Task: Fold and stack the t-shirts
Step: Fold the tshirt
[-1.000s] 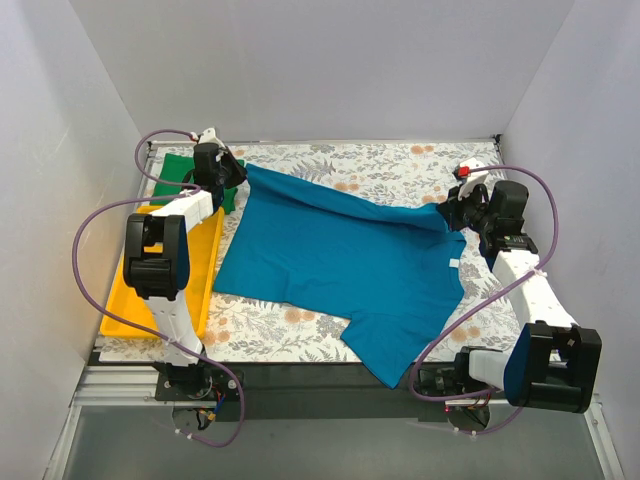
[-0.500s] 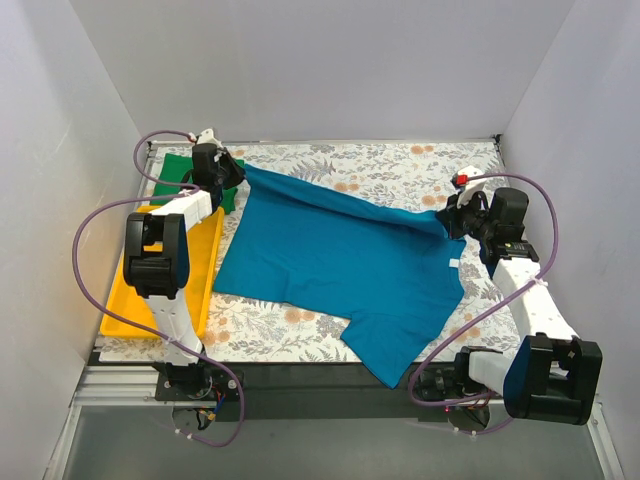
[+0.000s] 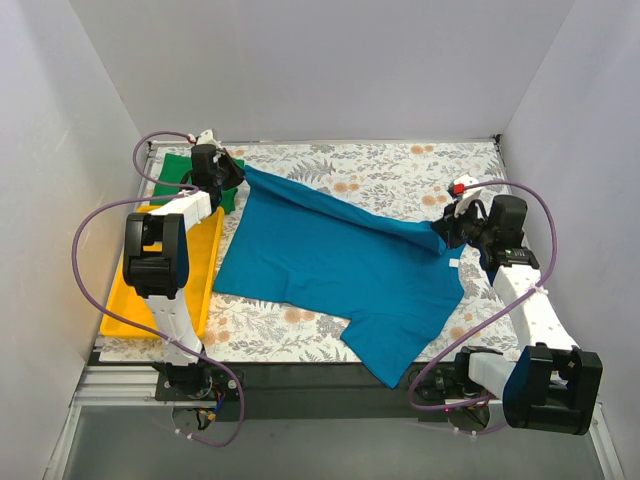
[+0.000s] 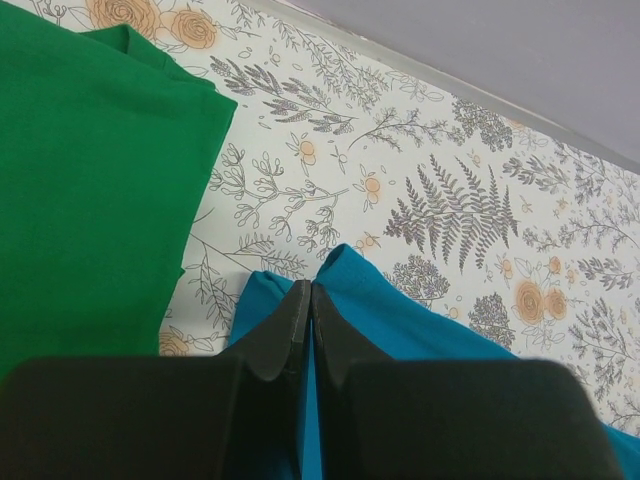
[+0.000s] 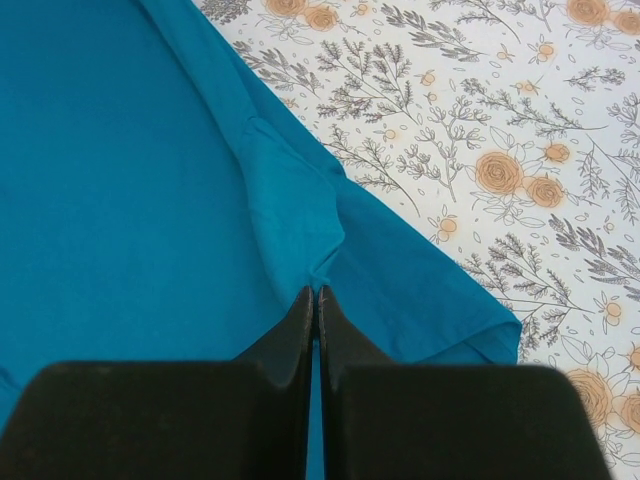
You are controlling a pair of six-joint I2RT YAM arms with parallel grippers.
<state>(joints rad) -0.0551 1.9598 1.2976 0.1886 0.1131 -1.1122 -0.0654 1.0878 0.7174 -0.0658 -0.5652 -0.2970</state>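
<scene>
Left gripper [image 4: 310, 290] tight on smooth teal-blue t-shirt [image 3: 340, 265]

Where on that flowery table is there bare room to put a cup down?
Widest: the bare table between the teal t-shirt and the back wall. A thinner strip lies along its near hem, beside the yellow tray. The middle is all shirt; the far-left corner holds the green t-shirt and left gripper.

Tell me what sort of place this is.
Probably a robot test booth: plain white walls enclose a floral-covered table; the left tool and right tool of bolted arms pinch a teal t-shirt.
</scene>
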